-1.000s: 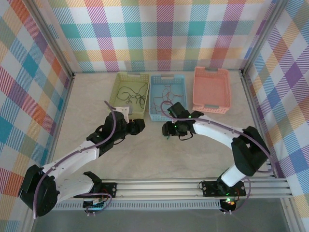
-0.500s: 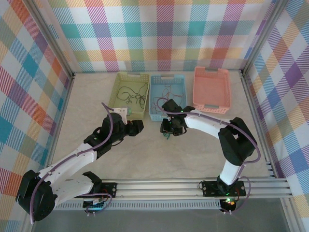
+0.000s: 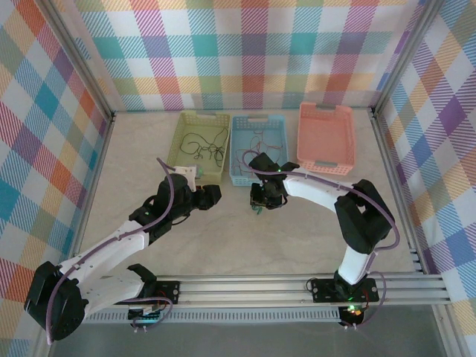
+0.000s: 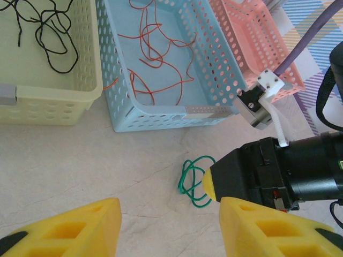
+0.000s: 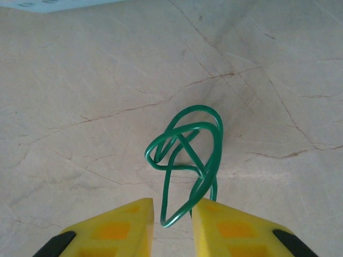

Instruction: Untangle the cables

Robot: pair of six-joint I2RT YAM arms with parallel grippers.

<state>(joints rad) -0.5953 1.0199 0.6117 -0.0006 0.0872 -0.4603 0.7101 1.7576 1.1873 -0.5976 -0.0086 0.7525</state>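
A small green cable [image 5: 187, 155] lies coiled on the table [image 3: 223, 238] in front of the blue basket [image 4: 161, 115]. My right gripper [image 5: 172, 206] stands over it, its jaws a narrow gap apart, the coil's near loop between the fingers and not pinched. The same green cable [image 4: 194, 179] touches the right gripper's yellow tip [image 4: 209, 182]. My left gripper [image 4: 170, 206] is half open above bare table, short of the coil. Orange-red cables [image 4: 155, 59] lie in the blue basket. Black cables [image 4: 43, 27] lie in the yellow-green basket [image 4: 48, 107].
A pink basket [image 3: 325, 137] stands to the right of the blue basket [image 3: 236, 149], at the back of the table. The left gripper [image 3: 214, 195] and right gripper [image 3: 259, 202] face each other just in front of the baskets. Plaid walls enclose the table.
The right arm has folded in and its gripper has shifted slightly left and back, onto the green cable. The left gripper has barely moved.
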